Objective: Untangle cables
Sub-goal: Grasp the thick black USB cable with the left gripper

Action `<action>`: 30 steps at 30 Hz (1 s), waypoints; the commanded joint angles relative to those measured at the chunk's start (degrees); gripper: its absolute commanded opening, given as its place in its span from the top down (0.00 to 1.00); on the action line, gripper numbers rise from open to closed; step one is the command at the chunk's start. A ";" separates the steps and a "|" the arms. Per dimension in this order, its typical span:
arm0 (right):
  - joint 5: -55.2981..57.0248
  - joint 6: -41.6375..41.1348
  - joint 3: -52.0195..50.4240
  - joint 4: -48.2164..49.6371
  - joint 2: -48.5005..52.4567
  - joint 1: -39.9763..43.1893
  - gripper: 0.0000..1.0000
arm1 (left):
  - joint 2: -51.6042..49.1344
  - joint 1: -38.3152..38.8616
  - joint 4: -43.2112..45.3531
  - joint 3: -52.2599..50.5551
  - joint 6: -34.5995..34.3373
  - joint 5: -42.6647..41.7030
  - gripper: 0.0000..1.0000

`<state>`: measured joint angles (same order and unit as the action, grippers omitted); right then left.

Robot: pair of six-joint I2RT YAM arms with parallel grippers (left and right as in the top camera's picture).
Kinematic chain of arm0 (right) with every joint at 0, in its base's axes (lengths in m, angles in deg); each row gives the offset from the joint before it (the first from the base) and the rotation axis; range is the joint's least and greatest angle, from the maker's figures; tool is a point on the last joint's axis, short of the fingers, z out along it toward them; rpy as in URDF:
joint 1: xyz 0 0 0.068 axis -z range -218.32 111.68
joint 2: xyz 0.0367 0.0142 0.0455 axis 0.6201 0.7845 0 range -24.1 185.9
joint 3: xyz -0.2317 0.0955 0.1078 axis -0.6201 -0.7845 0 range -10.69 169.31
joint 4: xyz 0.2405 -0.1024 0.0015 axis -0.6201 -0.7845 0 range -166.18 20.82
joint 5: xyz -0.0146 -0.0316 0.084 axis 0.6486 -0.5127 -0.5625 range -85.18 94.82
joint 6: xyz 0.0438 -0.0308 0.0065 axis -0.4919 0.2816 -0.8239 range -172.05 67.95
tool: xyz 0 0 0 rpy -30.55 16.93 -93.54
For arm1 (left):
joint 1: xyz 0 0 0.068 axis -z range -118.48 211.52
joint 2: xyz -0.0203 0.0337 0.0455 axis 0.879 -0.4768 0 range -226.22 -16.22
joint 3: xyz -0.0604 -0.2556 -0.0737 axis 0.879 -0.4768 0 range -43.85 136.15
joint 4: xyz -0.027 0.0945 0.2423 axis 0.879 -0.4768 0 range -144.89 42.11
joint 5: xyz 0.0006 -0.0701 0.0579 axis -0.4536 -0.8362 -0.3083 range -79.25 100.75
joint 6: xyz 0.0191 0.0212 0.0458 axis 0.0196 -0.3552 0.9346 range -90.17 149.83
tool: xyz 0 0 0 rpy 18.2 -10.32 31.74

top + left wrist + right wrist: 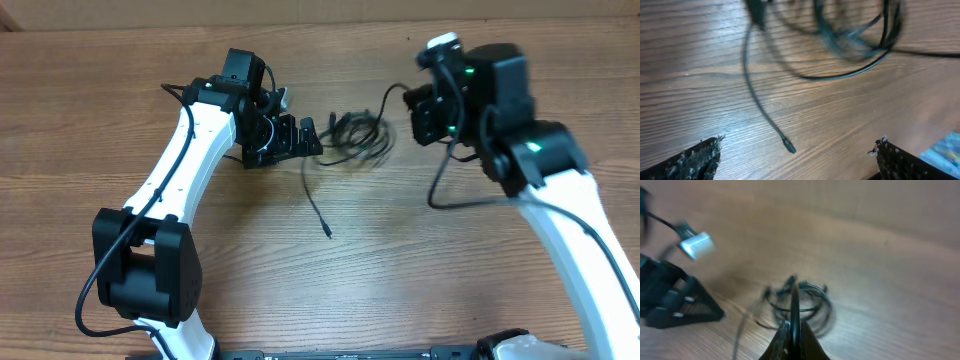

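Observation:
The cables (357, 137) lie as a tangle of thin black loops on the wooden table, between my two grippers. One loose tail runs down to a small plug end (328, 233). My left gripper (305, 140) is open and empty just left of the tangle. In the left wrist view the plug end (789, 146) lies between its spread fingers (797, 160), and the blurred loops (855, 35) are ahead. My right gripper (413, 106) is right of the tangle. In the right wrist view its fingers (792, 330) are shut on one cable strand (794, 300) leading to the loops (805, 305).
The wooden table (120, 80) spreads all round. A thick black wire (440, 190) hangs from the right arm. The left gripper (670, 300) and a white part on it (696, 245) show in the right wrist view.

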<state>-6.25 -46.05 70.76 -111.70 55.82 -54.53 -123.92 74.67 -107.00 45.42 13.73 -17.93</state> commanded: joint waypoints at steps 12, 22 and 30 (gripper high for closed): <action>1.16 -0.68 0.31 -4.59 0.39 0.20 0.96 | -0.37 5.62 -0.17 -0.94 -8.13 5.84 0.00; 1.14 -1.70 0.31 -6.86 0.39 0.17 0.96 | -14.43 8.17 13.84 -4.74 -44.13 -3.15 0.00; 1.16 -1.70 0.31 -9.75 0.39 0.17 0.96 | -21.20 8.26 23.45 -4.74 -71.38 -15.19 0.00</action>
<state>-5.24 -47.53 70.91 -121.50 56.73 -54.53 -141.34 82.45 -85.99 41.60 -45.83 -28.56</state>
